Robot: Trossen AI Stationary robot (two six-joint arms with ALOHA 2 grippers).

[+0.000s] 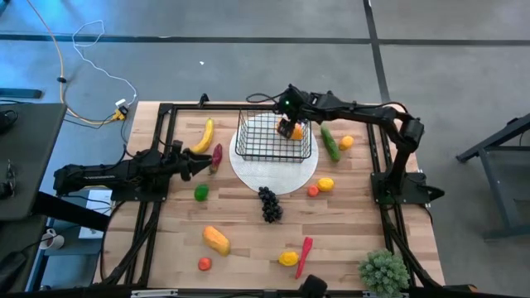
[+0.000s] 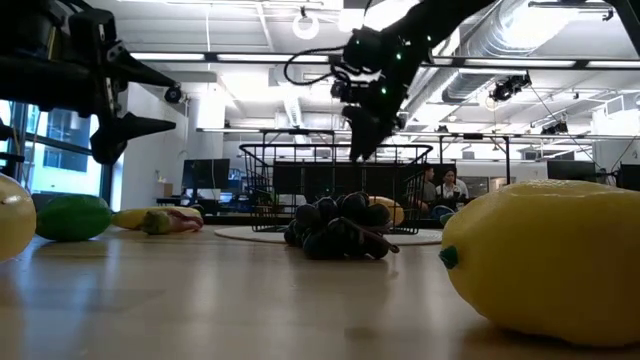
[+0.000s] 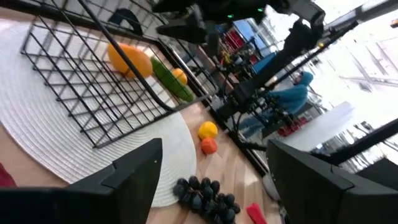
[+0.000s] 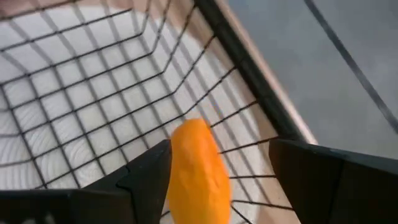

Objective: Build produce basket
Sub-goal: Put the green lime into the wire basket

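The black wire basket (image 1: pixel 273 137) stands on the round white plate (image 1: pixel 277 178). An orange oblong toy (image 4: pixel 198 171) lies on the basket floor by its far right corner, also seen in the low view (image 2: pixel 391 210). My right gripper (image 1: pixel 290 122) hovers open just above that toy (image 3: pixel 127 58), one finger on either side and clear of it. My left gripper (image 1: pixel 203 163) is open and holds nothing, left of the plate, near the banana (image 1: pixel 203 135) and a reddish piece (image 1: pixel 217 156). Grapes (image 1: pixel 269 204) lie at the plate's near rim.
Right of the basket lie a cucumber (image 1: pixel 330 142) and an orange (image 1: pixel 346 142); a lemon (image 1: pixel 325 184) and a small red fruit (image 1: pixel 313 191) are nearer. A green fruit (image 1: pixel 201 192), orange vegetable (image 1: pixel 216 240), tomato (image 1: pixel 204 264), lemon (image 1: pixel 287 258), chili (image 1: pixel 305 252) and bushy plant (image 1: pixel 383 271) fill the near half.
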